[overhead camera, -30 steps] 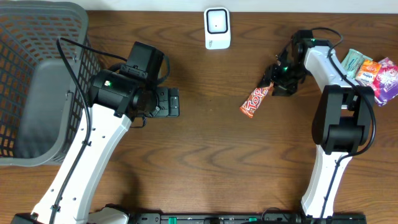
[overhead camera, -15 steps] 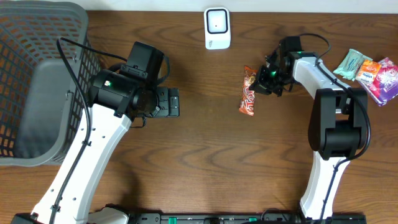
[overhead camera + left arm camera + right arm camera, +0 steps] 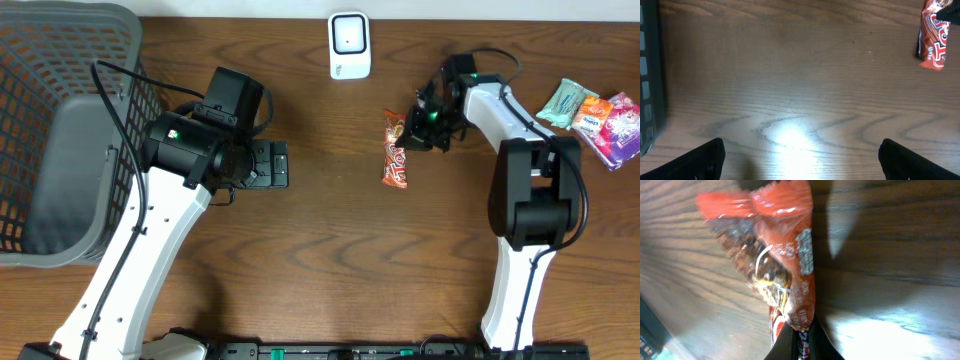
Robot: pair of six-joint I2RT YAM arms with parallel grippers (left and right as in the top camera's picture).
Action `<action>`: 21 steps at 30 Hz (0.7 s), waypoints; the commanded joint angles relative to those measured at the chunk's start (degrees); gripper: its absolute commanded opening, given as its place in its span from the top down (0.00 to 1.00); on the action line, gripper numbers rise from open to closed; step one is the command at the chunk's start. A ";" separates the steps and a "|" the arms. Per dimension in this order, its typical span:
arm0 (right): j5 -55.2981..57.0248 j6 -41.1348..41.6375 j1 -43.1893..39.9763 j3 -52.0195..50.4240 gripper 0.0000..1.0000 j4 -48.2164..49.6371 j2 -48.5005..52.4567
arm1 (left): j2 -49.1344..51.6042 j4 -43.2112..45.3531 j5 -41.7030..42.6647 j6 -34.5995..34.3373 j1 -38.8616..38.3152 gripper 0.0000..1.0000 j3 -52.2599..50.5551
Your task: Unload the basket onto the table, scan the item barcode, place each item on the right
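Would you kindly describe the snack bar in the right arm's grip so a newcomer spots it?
From the white scanner at the far edge of the table, look right and nearer: a red-orange snack bar, pinched near its middle by the right end effector. Unlike the colourful packets heaped at far right, it is alone, with white lettering.

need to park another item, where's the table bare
Bare wood lies between the left arm and the candy bar, and in front of it toward the near edge. Crowded: basket at left, snack packets far right.
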 commanded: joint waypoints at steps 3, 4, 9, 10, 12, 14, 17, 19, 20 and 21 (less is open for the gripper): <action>0.09 -3.96 2.47 6.84 0.99 -3.87 0.79 | 0.07 -0.20 -0.87 -0.07 -0.02 0.02 0.35; 0.07 -3.93 2.99 7.87 0.99 -4.68 0.79 | 0.07 -0.20 -0.87 -0.07 -0.02 0.02 0.35; -2.49 -4.20 4.50 10.21 0.99 -5.31 0.79 | 0.07 -0.20 -0.87 -0.07 -0.02 0.02 0.35; -2.99 -4.17 4.61 10.58 0.99 -5.38 0.79 | 0.07 -0.20 -0.87 -0.07 -0.02 0.02 0.35; -4.00 -4.15 4.79 11.39 0.99 -5.46 0.79 | 0.07 -0.20 -0.87 -0.07 -0.02 0.02 0.35; -4.46 -4.13 4.92 12.15 0.99 -5.51 0.79 | 0.07 -0.20 -0.87 -0.07 -0.02 0.02 0.35; -4.46 -4.20 4.98 13.31 0.99 -5.79 0.79 | 0.07 -0.20 -0.87 -0.07 -0.02 0.02 0.35; -4.46 -5.70 5.25 14.78 0.99 -6.86 0.79 | 0.07 -0.20 -0.87 -0.07 -0.02 0.02 0.35; -4.46 -6.14 5.40 15.39 0.99 -7.43 0.79 | 0.07 -0.20 -0.87 -0.07 -0.02 0.02 0.35; -4.44 -6.16 5.57 15.89 0.99 -7.72 0.79 | 0.07 -0.20 -0.87 -0.07 -0.02 0.02 0.35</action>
